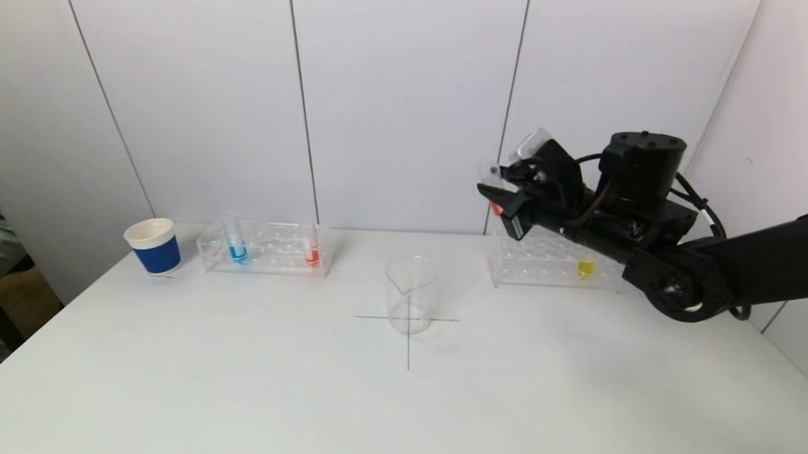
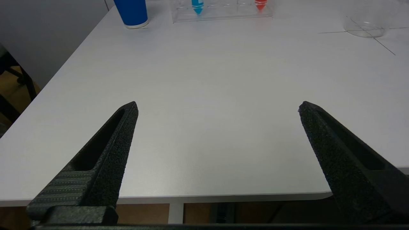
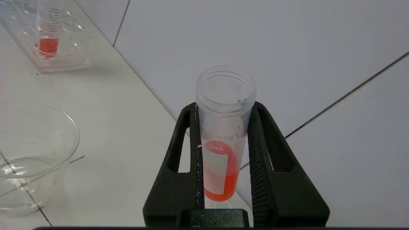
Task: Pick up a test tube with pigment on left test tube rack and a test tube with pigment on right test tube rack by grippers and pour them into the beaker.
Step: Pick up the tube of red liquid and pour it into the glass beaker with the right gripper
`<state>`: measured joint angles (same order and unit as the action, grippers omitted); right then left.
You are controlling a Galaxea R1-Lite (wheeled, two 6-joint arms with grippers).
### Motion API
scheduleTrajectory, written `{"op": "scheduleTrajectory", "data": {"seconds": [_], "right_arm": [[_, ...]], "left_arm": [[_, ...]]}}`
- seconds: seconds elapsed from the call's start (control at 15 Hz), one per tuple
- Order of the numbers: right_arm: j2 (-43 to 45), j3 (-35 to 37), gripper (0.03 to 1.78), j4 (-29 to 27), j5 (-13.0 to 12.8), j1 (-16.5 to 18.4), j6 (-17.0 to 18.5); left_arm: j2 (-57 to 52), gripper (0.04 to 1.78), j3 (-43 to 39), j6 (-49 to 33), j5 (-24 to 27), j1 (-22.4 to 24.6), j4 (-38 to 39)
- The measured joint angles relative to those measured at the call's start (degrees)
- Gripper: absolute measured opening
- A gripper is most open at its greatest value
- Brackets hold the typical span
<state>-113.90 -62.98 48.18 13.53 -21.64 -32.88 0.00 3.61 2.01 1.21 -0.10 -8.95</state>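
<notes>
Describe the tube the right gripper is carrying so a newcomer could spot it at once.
Start at the clear plastic rack on the table's right side, then look up to the black right gripper above it. Clamped there is a clear plastic test tube of red-orange liquid, the only tube off the table; the yellow tube sits racked.

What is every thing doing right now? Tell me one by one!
Right hand: shut on the red tube, lifted above the table.
Red tube: held, open top, red liquid inside.
Left hand: open, holding nothing.
Beaker: upright, empty.
Blue cup: upright.
Yellow tube: standing in its rack.
</notes>
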Motion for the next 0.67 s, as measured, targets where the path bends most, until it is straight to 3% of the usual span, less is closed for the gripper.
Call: {"op": "scheduleTrajectory", "data": {"seconds": [0.13,0.47,0.67], "right_arm": [[-0.29,-0.17,0.47,-0.37,1.23,-0.35,-2.71],[-1.32,-0.22,0.47,-0.48,1.05,-2.0,-9.02],[-2.11,0.0,0.47,-0.2,0.66,-3.66,-10.5]], "left_arm": [[0.0,1.76,0.0,-0.01,-0.05,0.0,-0.02],[0.0,1.76,0.0,-0.01,-0.05,0.02,0.0],[0.0,1.76,0.0,0.0,-0.05,0.0,0.0]]}}
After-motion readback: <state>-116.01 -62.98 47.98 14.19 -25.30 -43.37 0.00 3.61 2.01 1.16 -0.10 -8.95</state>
